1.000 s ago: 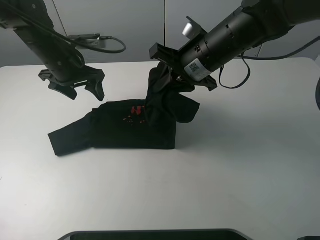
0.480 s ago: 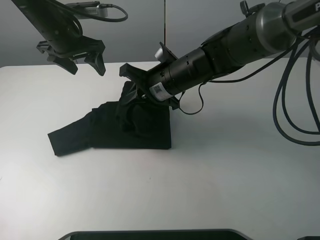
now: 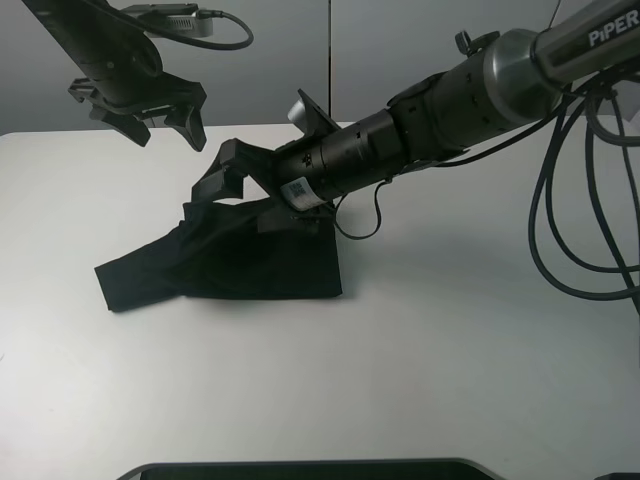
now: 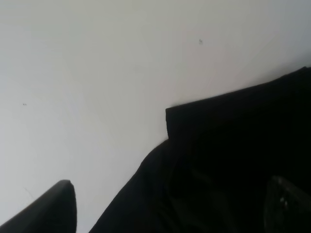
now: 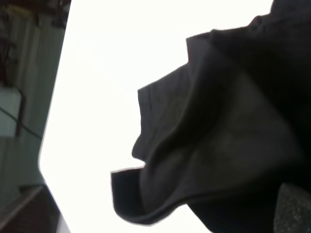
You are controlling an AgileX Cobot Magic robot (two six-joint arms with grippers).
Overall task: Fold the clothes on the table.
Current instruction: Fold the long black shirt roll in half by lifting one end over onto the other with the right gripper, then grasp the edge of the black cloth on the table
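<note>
— Right claw (image 3: 222, 172) looked clamped on a raised fold of the black T-shirt (image 3: 250, 265), over its far edge. What did that step need?
— Laying the fold flat on the T-shirt, which lay on the worktop (image 3: 450, 350), edges matched, before release. Beyond the T-shirt, the left claw (image 3: 168, 135) hung apart, empty.

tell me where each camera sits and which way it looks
High camera: mounted high off the arms, looking down over the table at the shirt; shows the left gripper raised and the right gripper low at the shirt.
Left wrist: behind the left gripper, looking down at table and shirt edge; two dark fingertips show.
Right wrist: behind the right gripper, close on bunched shirt folds; two fingertips show.
Both wrist views share the black shirt against the white table.
</note>
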